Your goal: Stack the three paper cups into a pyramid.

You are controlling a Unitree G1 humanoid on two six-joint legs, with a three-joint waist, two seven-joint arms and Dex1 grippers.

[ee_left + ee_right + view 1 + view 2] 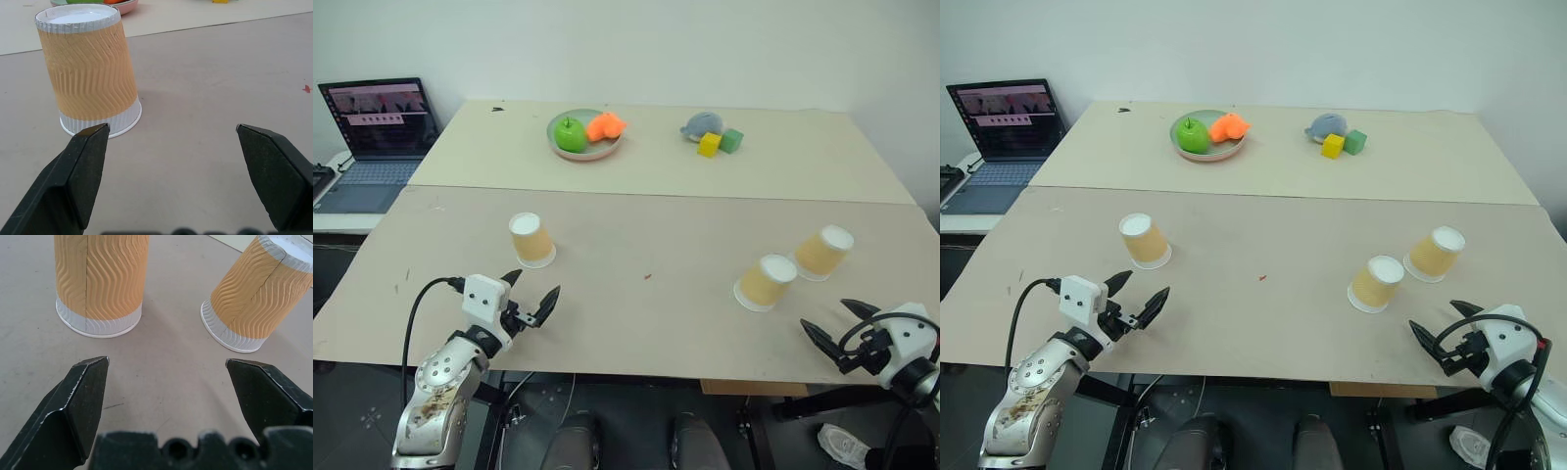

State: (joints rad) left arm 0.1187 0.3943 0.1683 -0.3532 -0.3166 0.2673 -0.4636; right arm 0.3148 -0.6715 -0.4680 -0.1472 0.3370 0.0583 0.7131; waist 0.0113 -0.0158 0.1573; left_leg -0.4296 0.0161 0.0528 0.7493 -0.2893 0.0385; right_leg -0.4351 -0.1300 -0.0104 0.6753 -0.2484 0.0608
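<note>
Standing upside down just ahead of the left gripper (530,299), fingers spread, one cup (531,240) is nearest; the right gripper (837,331) likewise faces two cups (767,282).

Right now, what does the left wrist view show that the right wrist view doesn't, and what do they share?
Left wrist view: one upside-down paper cup ahead of the open left gripper, plus the plate's edge and a red speck on the table. Right wrist view: the two other cups, standing apart, beyond the open right gripper. Both: black jaws spread wide, holding nothing, over the beige table.
</note>
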